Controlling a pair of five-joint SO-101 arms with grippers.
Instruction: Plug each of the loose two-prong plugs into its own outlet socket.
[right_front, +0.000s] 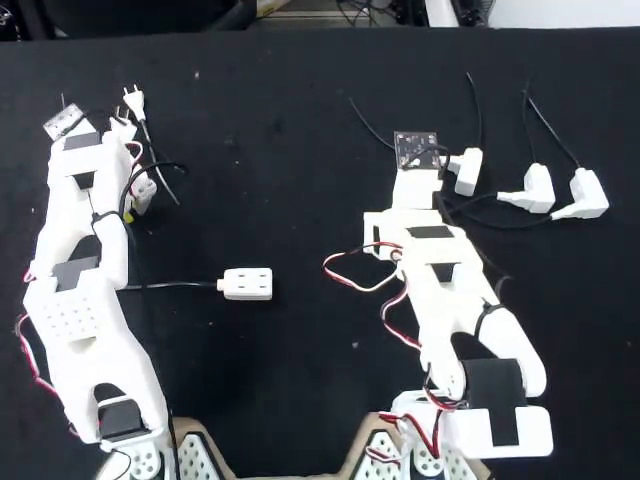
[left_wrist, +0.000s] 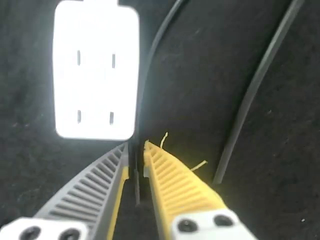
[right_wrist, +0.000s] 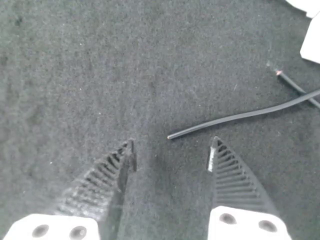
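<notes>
Gripper (left_wrist: 136, 148) pinching black cord (left_wrist: 150, 75), white outlet (left_wrist: 95, 70) beside

**Setting, seen from above.** The desk (right_front: 300, 340) is covered by a black, felt-like cloth (right_front: 290, 110) that spans the high view from 9 o'clock to 3 o'clock. Pale lint specks dot the cloth, and in both wrist views its nap shows as a fine, fuzzy weave. Near 6 o'clock a narrow strip of pale tan surface (right_front: 222, 468) shows at the cloth's near edge. Along 12 o'clock, beyond the far edge, runs a thin band of room: dark shapes (right_front: 120, 12) toward 11 o'clock, background cables (right_front: 365, 10) at 12 o'clock, and a white surface (right_front: 560, 10) toward 1 o'clock. Lighting is even and casts only faint shadows.
</notes>
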